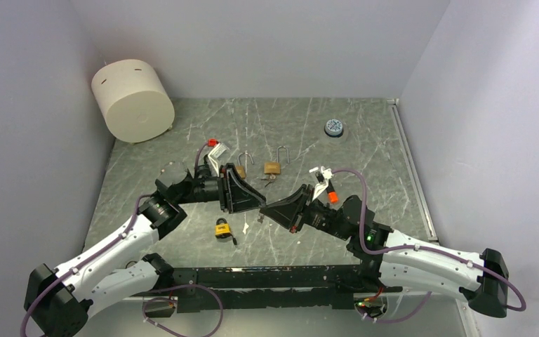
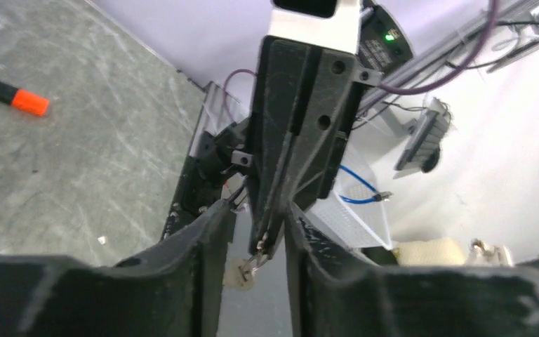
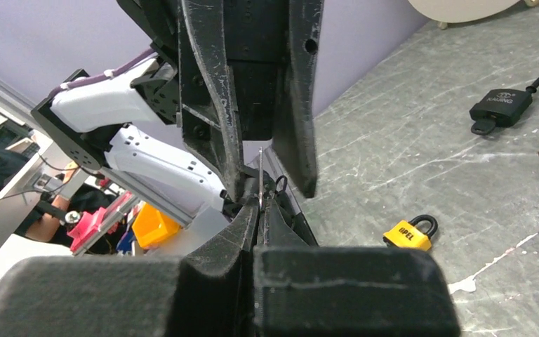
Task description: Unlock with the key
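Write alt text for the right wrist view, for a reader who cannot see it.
The right gripper, shut, pinches a thin key that pokes out between the open fingers of the left gripper facing it. On the grey marbled table behind lie a yellow padlock and, farther off, a black padlock.

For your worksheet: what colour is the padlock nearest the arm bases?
The padlock is yellow; best in right wrist view.

The right gripper (image 3: 258, 210) pinches a thin key (image 3: 260, 175), which stands upright. The left gripper (image 3: 272, 188) hangs open around the key. Right of the key, a yellow padlock (image 3: 407, 235) lies on the table (image 3: 393, 140).
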`<state>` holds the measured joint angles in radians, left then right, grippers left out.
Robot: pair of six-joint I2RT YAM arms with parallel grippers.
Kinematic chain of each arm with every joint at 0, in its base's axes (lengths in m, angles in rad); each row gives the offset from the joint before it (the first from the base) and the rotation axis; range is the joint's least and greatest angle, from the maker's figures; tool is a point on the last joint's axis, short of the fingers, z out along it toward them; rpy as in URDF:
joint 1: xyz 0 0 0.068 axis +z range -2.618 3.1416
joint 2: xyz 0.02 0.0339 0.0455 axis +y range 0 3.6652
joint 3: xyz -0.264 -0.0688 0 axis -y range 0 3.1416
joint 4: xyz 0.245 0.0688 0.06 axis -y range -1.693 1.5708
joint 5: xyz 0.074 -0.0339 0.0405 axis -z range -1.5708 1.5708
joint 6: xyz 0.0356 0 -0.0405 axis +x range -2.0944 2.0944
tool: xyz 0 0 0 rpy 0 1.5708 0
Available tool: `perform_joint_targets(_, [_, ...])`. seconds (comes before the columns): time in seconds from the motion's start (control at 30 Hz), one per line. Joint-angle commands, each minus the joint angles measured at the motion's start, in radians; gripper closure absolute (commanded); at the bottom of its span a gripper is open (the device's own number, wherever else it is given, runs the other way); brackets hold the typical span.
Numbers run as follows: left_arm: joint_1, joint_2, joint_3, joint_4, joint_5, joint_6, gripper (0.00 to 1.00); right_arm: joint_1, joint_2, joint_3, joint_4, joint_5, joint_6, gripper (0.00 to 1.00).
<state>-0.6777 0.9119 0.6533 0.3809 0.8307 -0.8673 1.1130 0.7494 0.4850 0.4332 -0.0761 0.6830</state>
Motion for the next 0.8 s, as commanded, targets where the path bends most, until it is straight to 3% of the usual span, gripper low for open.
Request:
perform_joint_targets(0.0, [-0.004,-0.043,0.078,-0.236,-0.163,0.061,0.41,-0.002,-0.006,0.015,0.01,0.059,-0.018,1.0])
perform_joint_targets(0.03, [-0.005,-0.056,0.109,-0.339,-0.286,0.08,0.25,-0.001,-0.011,0.008,-0.002,0.072,-0.017,1.0])
perform_joint_targets(0.1, [-0.004,-0.081,0.172,-0.584,-0.499,0.124,0.08,-0.002,-0.02,-0.009,-0.022,0.109,-0.015,1.0])
perform_joint_targets(0.23, [-0.003,-0.1,0.288,-0.999,-0.921,0.125,0.06,-0.001,-0.044,-0.049,-0.049,0.131,0.0,1.0])
perform_joint_targets(0.33, [-0.003,-0.08,0.333,-1.252,-1.158,0.066,0.06,-0.001,-0.062,-0.067,-0.084,0.154,0.01,1.0])
perform_joint_targets(0.47, [-0.004,-0.063,0.304,-1.342,-1.194,0.03,0.08,-0.002,-0.08,-0.083,-0.135,0.19,0.029,1.0])
perform_joint_targets(0.77, [-0.004,0.062,0.151,-1.225,-1.019,0.0,0.11,-0.001,-0.045,-0.142,-0.156,0.208,0.102,1.0])
